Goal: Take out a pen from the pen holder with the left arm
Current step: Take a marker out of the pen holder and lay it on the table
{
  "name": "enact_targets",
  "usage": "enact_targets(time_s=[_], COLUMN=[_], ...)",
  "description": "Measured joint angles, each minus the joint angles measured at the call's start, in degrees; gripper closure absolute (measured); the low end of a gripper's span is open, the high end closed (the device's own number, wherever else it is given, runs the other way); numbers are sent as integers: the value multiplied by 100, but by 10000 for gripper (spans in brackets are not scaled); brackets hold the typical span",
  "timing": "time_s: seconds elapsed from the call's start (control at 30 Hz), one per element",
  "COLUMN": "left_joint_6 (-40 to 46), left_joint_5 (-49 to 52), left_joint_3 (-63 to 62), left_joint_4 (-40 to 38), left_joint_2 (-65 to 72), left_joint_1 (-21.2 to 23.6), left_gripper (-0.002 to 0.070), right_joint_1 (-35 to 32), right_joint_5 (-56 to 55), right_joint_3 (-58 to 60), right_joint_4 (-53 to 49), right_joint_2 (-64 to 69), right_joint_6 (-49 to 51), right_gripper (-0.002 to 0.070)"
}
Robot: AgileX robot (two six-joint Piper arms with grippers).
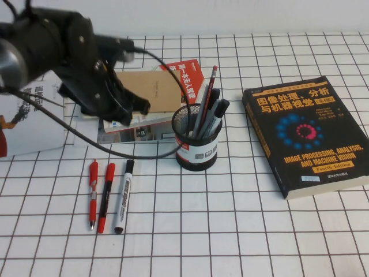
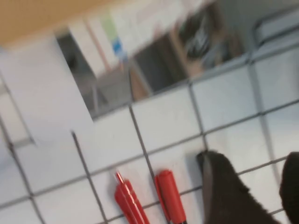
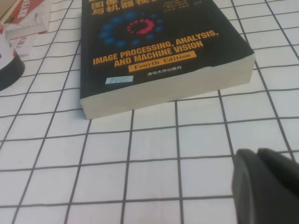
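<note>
Left hand (image 1: pixel 134 113), seemingly empty, near pens (image 1: pixel 105 196)

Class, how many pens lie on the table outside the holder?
3: a thin red pen, a thicker red pen and a marker, side by side, front-left of the holder. Left gripper open over the book stack; right gripper by the black book.

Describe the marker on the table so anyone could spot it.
The right tool sits by the black book. Left of the mesh pen holder, robot-side of the open left tool, three pens lie in a row. The marker is rightmost: white barrel, black cap; its neighbours are red.
</note>
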Motion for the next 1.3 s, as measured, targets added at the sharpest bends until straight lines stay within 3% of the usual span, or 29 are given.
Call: enact_targets(time_s=[0.13, 0.27, 0.73, 1.03, 1.3], left_joint_6=[384, 523, 96, -213, -300], left_joint_5=[-227, -367, -940, 25, 609], left_joint_3=[30, 520, 4667, 5436, 5447], left_joint_4=[0, 0, 189, 210, 140], left_joint_2=[-1133, -2459, -6962, -8753, -9219], left_joint_1=[0, 0, 0, 0, 0], left_gripper=[595, 660, 675, 675, 675], right_joint_1=[0, 0, 0, 0, 0], right_joint_5=[0, 0, 0, 0, 0], right_joint_3=[0, 0, 0, 0, 0], right_joint_4=[0, 0, 0, 0, 0], right_joint_2=[0, 0, 0, 0, 0], right_joint_6=[0, 0, 0, 0, 0], right_gripper=[692, 692, 692, 692, 692])
